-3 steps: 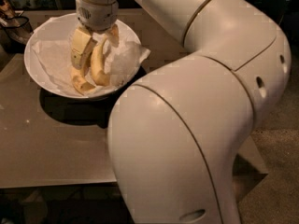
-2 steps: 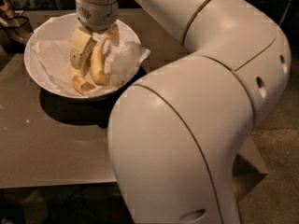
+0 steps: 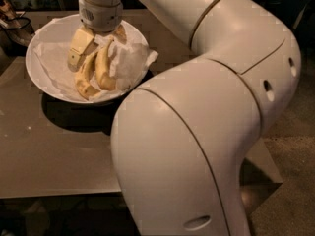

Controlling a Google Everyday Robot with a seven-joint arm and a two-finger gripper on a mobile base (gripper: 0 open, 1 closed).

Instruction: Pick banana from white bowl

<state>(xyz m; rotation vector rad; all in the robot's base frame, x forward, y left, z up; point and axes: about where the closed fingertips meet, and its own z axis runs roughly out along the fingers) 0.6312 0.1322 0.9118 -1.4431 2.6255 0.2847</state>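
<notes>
The gripper has opened wider and still sits in the one white bowl (image 3: 47, 36), over the banana (image 3: 102, 69) on paper (image 3: 130, 63). It is open, not gripping. One big arm (image 3: 206, 132) hides much of the table (image 3: 49, 151).

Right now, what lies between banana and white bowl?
Crumpled white paper, seen in the camera view. The gripper is at the banana inside the white bowl.

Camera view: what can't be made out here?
The banana: top end hidden under the gripper, which sits low in the white bowl.
Bowl's far rim: behind the wrist.
The table: right side blocked by the arm.
The dark object, top left: cut by the edge.
</notes>
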